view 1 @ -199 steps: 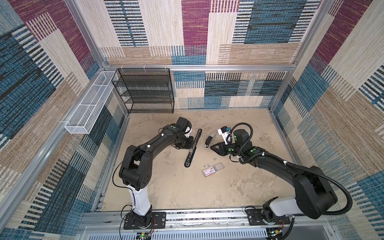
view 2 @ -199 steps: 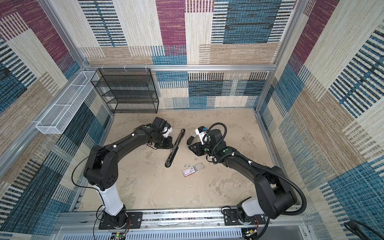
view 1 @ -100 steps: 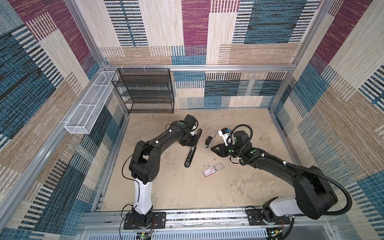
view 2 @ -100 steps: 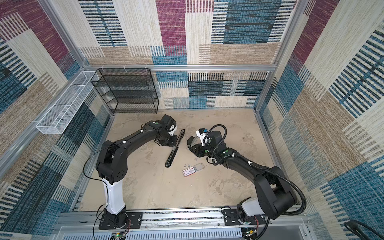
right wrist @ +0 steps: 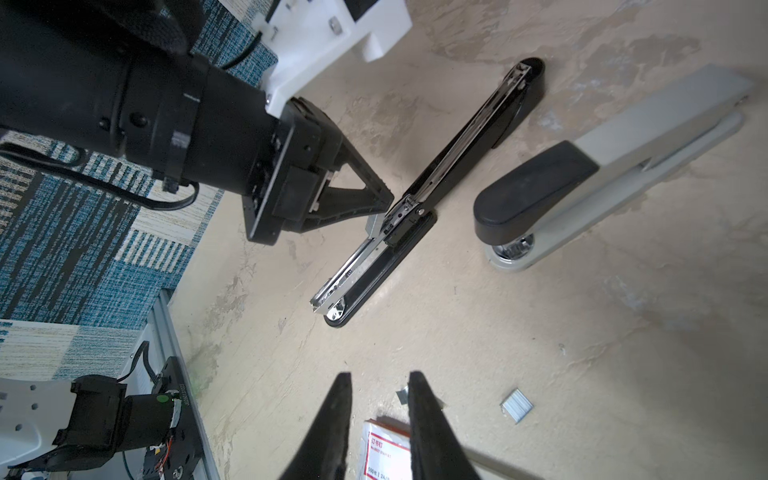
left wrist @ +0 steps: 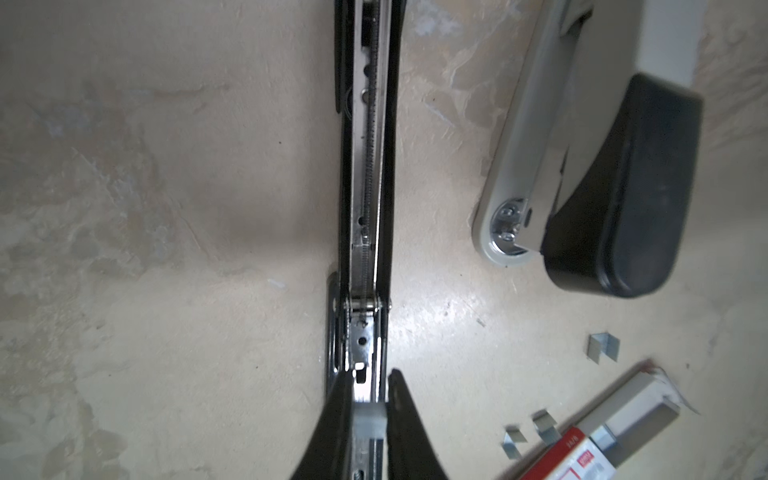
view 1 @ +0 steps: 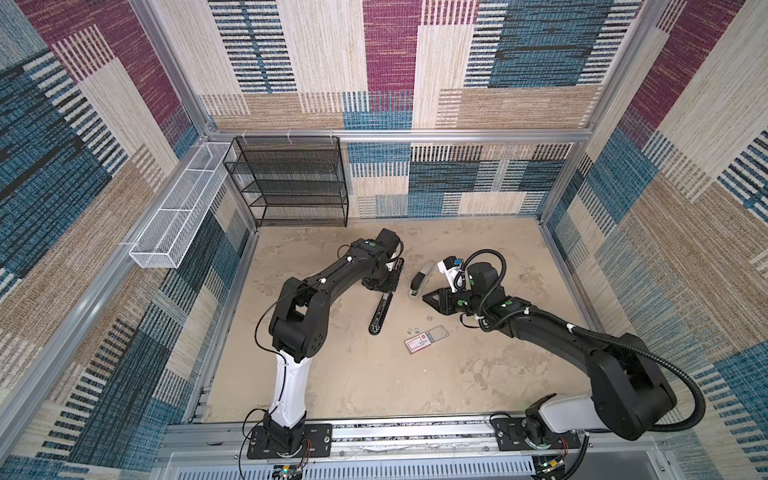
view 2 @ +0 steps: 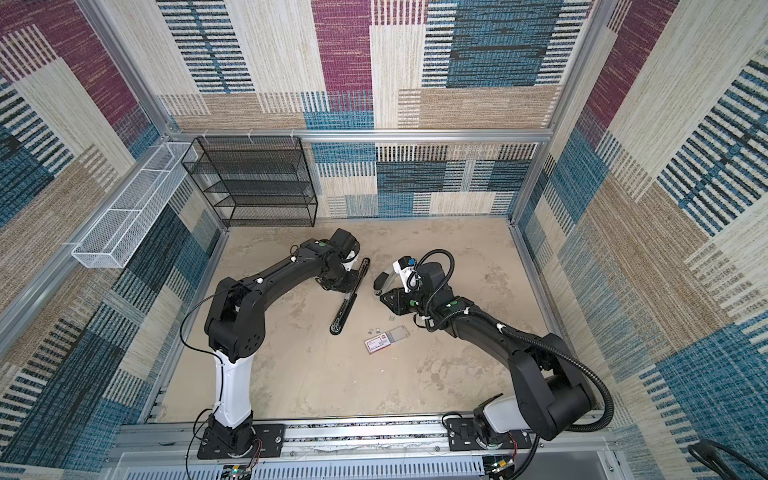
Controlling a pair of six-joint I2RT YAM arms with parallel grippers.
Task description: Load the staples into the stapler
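The black stapler (view 1: 380,309) lies opened flat on the beige floor, its metal channel (left wrist: 368,166) facing up. My left gripper (left wrist: 370,378) holds a short strip of staples over that channel near the hinge, as the right wrist view (right wrist: 374,203) also shows. The red-and-white staples box (view 1: 424,340) lies nearer the front with its grey tray pulled partly out. Loose staples (view 1: 413,331) lie beside it, and one short strip (right wrist: 516,405) sits apart. My right gripper (right wrist: 379,376) hovers beside the grey stapler, jaws slightly apart, holding nothing.
A second stapler (view 1: 419,278), grey with a black top, stands closed between the two grippers. A black wire shelf (view 1: 291,183) stands at the back left. A white wire basket (view 1: 178,208) hangs on the left wall. The metal rail (view 1: 374,432) borders the front.
My left arm's elbow has swung toward the middle and its gripper has turned a little over the black stapler. The right arm has hardly moved.
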